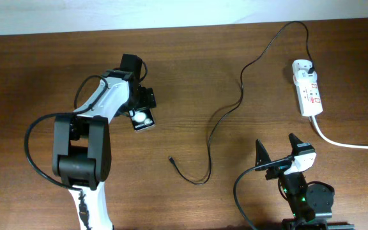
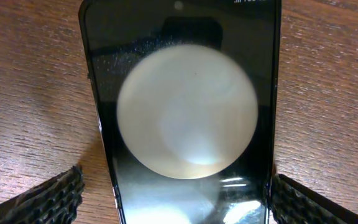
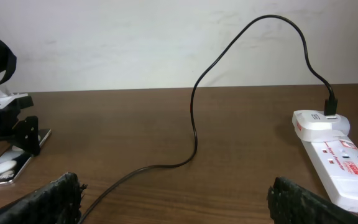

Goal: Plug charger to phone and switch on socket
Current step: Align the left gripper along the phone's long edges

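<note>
left arm reaches from its base at the near-left up and to the right across the table (image 1: 43,64), elbow folded, wrist pitched down over the phone (image 1: 144,120). left gripper (image 1: 142,110) has its jaws apart, one finger on each side of the phone. in the left wrist view the phone (image 2: 185,124) fills the frame between the left gripper (image 2: 176,208) fingers (image 2: 55,196). there is a gap of bare wood on the left side, and the right finger is just beside the phone's edge; i cannot tell if it touches. the phone lies flat on the wood, screen up with a big round white disc pictured on it.

right arm sits low at the near-right edge, forearm short and wrist level, looking out across the table. right gripper (image 1: 278,150) is spread wide and holds nothing. its fingers (image 3: 48,199) frame the bottom corners of the right wrist view.

the charger (image 1: 241,96) cable runs loose across the middle of the table. its plug (image 1: 312,66) is seated in the far end of the socket (image 1: 308,96), and the cable arcs up off it in the right wrist view. the connector tip (image 1: 170,159) lies on the wood, near the phone but apart from it, and well apart from the right gripper. the socket lies at the far right, and its white cord (image 1: 344,142) leaves toward the right edge. switch position too small to tell.
</note>
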Controlling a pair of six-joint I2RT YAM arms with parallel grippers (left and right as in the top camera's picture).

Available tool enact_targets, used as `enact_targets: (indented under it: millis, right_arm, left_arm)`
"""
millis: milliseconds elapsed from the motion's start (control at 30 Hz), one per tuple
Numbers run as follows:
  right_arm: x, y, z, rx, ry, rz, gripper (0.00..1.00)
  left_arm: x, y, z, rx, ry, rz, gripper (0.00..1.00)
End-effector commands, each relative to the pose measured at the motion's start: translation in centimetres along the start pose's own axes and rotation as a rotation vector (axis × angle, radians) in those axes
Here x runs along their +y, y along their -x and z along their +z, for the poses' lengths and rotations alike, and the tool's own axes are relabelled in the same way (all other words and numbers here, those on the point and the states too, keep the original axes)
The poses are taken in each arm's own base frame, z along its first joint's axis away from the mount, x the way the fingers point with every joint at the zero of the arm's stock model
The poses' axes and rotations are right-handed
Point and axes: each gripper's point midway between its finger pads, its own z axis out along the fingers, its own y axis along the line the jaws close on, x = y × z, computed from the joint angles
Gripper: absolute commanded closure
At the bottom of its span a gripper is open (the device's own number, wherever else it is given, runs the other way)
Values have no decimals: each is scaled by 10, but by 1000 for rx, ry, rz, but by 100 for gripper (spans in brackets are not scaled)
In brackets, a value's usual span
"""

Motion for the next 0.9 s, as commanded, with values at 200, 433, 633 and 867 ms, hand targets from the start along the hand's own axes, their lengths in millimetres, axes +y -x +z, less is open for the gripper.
enact_targets:
  millis: [200,433,633,867]
  right_arm:
    - [1,-3,0,9,4,2,2]
    - [1,-3,0,8,4,1,1]
    - [1,-3,0,8,4,1,1]
    - [1,-3,0,8,4,1,2]
  left_arm:
    - [8,-36,19,154,33,8,6]
    - [4,-31,20,133,23,10,5]
    - [4,-31,20,129,22,9,5]
    - [-3,-35,20,152,-19,7,12]
